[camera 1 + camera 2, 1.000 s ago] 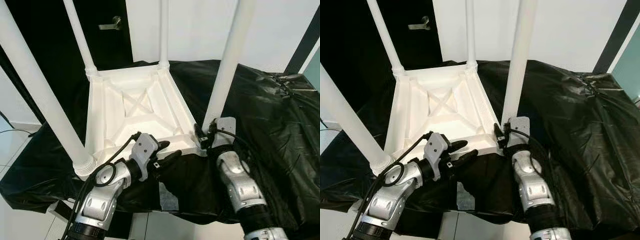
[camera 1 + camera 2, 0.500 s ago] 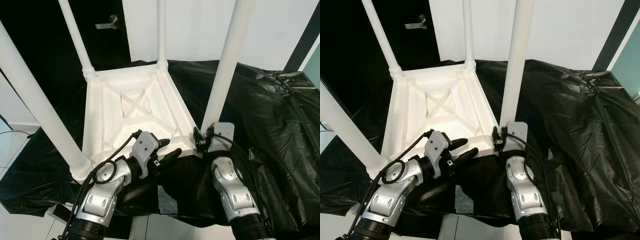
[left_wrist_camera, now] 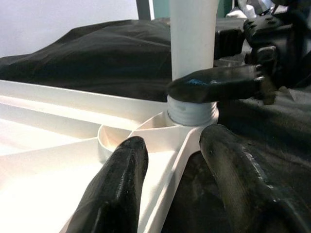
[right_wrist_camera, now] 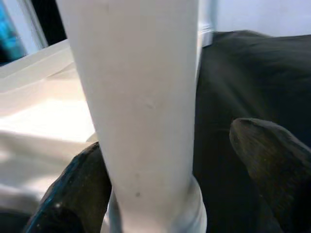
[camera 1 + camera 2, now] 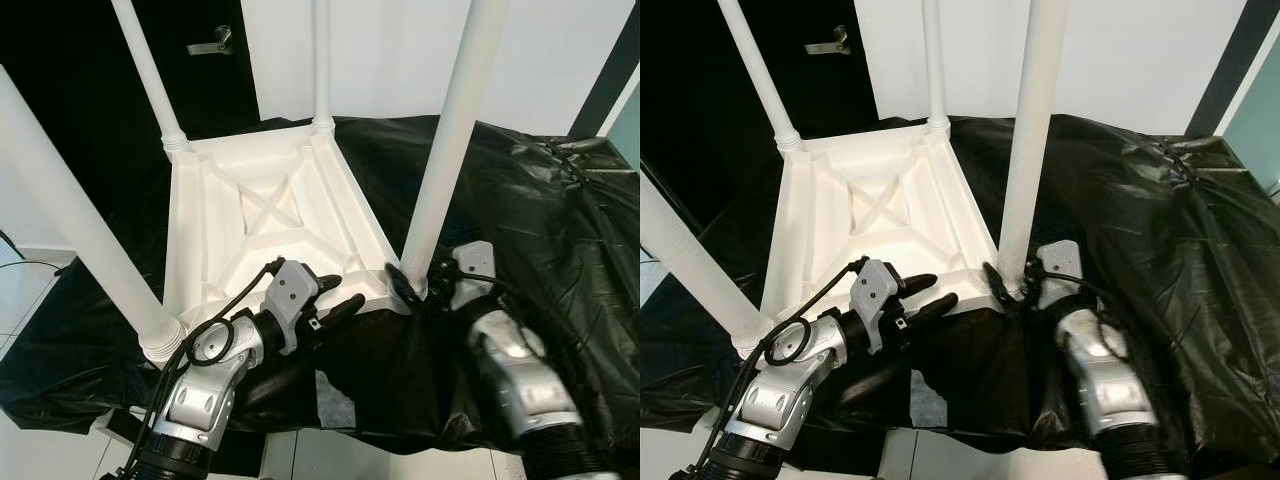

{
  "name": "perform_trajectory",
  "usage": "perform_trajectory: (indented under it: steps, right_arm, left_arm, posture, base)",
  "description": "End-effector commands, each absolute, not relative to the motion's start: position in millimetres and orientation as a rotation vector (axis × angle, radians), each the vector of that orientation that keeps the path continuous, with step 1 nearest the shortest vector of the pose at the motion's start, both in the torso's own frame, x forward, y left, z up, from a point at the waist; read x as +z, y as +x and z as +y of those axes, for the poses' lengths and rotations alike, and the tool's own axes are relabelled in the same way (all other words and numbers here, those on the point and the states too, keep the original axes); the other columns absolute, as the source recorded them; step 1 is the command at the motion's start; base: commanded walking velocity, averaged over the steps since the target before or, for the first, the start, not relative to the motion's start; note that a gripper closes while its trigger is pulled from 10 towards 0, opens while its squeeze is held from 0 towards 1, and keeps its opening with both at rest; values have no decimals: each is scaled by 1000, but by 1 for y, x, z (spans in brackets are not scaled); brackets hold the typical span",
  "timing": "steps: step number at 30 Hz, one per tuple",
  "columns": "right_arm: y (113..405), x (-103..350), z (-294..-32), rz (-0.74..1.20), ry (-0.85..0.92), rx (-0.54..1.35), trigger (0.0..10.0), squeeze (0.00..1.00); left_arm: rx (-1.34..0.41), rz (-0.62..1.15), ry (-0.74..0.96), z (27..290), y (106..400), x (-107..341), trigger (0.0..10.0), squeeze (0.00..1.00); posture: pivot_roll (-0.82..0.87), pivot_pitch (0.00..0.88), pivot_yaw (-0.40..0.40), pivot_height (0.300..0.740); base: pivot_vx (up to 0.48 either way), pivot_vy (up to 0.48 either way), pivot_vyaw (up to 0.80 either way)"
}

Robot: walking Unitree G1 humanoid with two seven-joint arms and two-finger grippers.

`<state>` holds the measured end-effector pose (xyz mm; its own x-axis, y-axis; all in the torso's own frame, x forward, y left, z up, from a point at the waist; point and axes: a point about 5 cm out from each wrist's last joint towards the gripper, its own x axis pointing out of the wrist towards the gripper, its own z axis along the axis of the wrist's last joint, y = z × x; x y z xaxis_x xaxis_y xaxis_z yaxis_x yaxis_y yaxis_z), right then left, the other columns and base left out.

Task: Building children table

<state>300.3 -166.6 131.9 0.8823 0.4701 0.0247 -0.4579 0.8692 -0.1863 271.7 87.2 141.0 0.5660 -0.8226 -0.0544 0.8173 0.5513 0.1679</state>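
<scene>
The white children's table [image 5: 270, 215] lies upside down on a black-covered surface, with its legs pointing up. My left gripper [image 5: 335, 298] is at the table's near edge and stands open. One finger [image 3: 114, 189] is inside the rim and the other [image 3: 243, 174] outside it. My right gripper [image 5: 415, 285] is at the base of the near right leg [image 5: 445, 150], open around it. In the right wrist view one finger [image 4: 80, 194] touches the leg [image 4: 141, 97], while the other [image 4: 272, 160] stands clear of it.
A crinkled black plastic sheet [image 5: 560, 230] covers the work surface, and its near edge drops off just below my arms. A dark door with a handle [image 5: 212, 42] and a white wall stand behind. The near left leg [image 5: 80, 230] leans towards the camera.
My right wrist has swung out to the right of the near right leg, fingers still at its base. The left gripper has stayed at the rim. The camera shifted slightly.
</scene>
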Motion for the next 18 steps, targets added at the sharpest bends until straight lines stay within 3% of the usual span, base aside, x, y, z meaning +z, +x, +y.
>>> perform_trajectory:
  steps: [1, 5, 6, 7, 9, 18]
  right_arm:
    - [303, 132, -163, -65, -174, 556, 10000, 0]
    - [313, 136, -158, -54, -203, 645, 10000, 0]
    - [316, 135, -156, -39, -206, 684, 8510, 0]
    - [316, 135, -156, -39, -206, 684, 8510, 0]
    - [320, 132, -149, -13, -261, 767, 0, 0]
    - [320, 128, -144, 2, -243, 818, 0, 0]
  left_arm:
    - [-939, -30, 190, 88, 274, 139, 10000, 0]
    - [-938, -35, 189, 87, 275, 140, 10000, 0]
    - [-936, -38, 188, 86, 276, 140, 10000, 0]
    - [-936, -38, 188, 86, 276, 140, 10000, 0]
    - [-920, -47, 189, 87, 277, 141, 10000, 0]
    - [-897, -55, 176, 88, 278, 142, 10000, 0]
  posture:
    - [6, 0, 13, 740]
    - [12, 0, 4, 740]
    - [17, 0, -1, 740]
    - [17, 0, -1, 740]
    - [30, 0, -12, 740]
    - [40, 0, -28, 740]
  base:
    - [0, 0, 0]
    - [0, 0, 0]
    - [0, 0, 0]
    - [0, 0, 0]
    - [0, 0, 0]
    - [0, 0, 0]
